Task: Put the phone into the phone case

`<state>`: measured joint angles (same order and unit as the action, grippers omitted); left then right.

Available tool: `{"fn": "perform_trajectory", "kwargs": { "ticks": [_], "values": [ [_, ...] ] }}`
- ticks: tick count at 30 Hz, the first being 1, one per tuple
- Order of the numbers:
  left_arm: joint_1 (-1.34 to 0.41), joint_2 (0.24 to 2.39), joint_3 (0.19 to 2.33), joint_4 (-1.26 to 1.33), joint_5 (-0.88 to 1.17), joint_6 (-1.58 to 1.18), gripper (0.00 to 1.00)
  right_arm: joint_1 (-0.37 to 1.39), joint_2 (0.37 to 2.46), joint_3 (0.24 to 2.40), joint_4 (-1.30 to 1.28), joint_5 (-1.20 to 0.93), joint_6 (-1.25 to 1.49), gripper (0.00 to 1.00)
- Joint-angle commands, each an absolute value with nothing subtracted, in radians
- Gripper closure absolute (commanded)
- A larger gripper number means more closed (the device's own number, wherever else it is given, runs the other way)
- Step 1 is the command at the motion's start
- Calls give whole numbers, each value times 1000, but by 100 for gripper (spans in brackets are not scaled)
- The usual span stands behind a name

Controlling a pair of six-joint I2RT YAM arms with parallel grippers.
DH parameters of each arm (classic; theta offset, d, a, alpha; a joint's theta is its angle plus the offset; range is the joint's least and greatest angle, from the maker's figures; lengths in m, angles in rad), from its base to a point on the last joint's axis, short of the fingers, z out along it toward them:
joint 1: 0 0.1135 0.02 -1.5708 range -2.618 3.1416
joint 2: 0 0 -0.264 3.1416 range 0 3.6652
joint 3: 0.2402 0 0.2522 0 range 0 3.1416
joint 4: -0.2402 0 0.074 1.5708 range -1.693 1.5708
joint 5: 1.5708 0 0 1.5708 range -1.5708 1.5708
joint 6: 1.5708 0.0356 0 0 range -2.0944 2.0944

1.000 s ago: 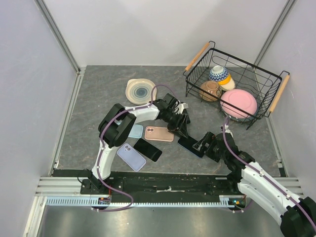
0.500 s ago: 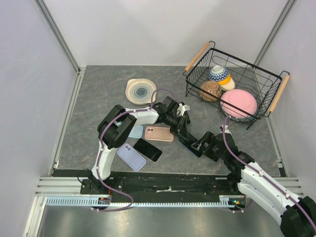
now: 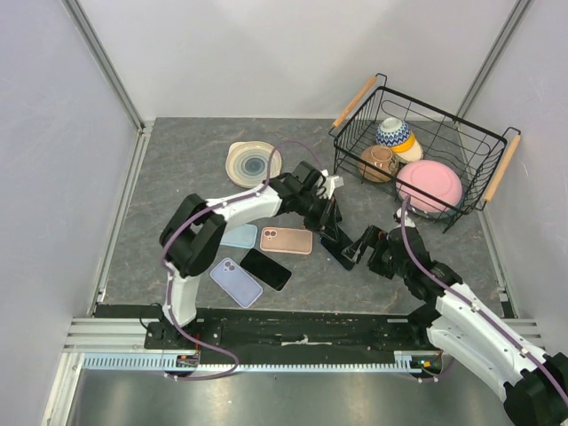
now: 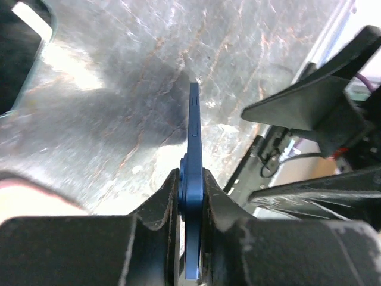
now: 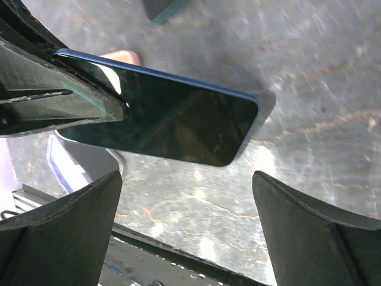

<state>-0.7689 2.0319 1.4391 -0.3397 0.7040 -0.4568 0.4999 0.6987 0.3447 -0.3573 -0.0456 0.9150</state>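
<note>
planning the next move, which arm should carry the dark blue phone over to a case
Left. The left pincer is clamped on the edge of the slim dark blue phone, so it could likely carry it straight on. The right pincer stands wide open beside the phone, holding nothing.

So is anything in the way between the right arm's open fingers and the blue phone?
Nothing visible is. The right arm's fingers stand wide open and the blue phone is right in front of them with a clear gap. The left arm's fingers pinch the phone's far end, off to the side.
</note>
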Motion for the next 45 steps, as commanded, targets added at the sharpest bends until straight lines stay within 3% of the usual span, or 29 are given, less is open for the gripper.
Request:
{"fn": "perform_trajectory", "kwargs": {
  "ticks": [1,8,11,16,21,27,28,35,42,45],
  "values": [
    [-764,1795,1438,-402,404,-321,98,503,715,487,-380,-15,821,2],
    [-706,1460,1211,-332,210,-351,98,503,788,592,-299,-116,724,2],
    [-617,1256,1045,-229,303,-411,98,505,827,620,-218,-207,713,2],
    [-384,968,794,-85,629,-554,98,529,902,641,-54,-330,733,2],
    [-296,743,715,-69,774,-623,98,629,971,632,132,-438,787,2],
    [-238,681,624,138,969,-776,98,703,1035,615,362,-497,841,6],
    [-238,689,612,152,980,-790,98,709,1035,614,402,-511,847,11],
    [-238,723,578,267,1041,-860,98,739,1045,606,528,-509,888,15],
    [-238,733,561,334,1054,-905,98,776,1123,609,642,-534,934,36],
    [-238,727,563,336,1055,-908,98,791,1123,615,652,-534,948,61]
  ]
}}
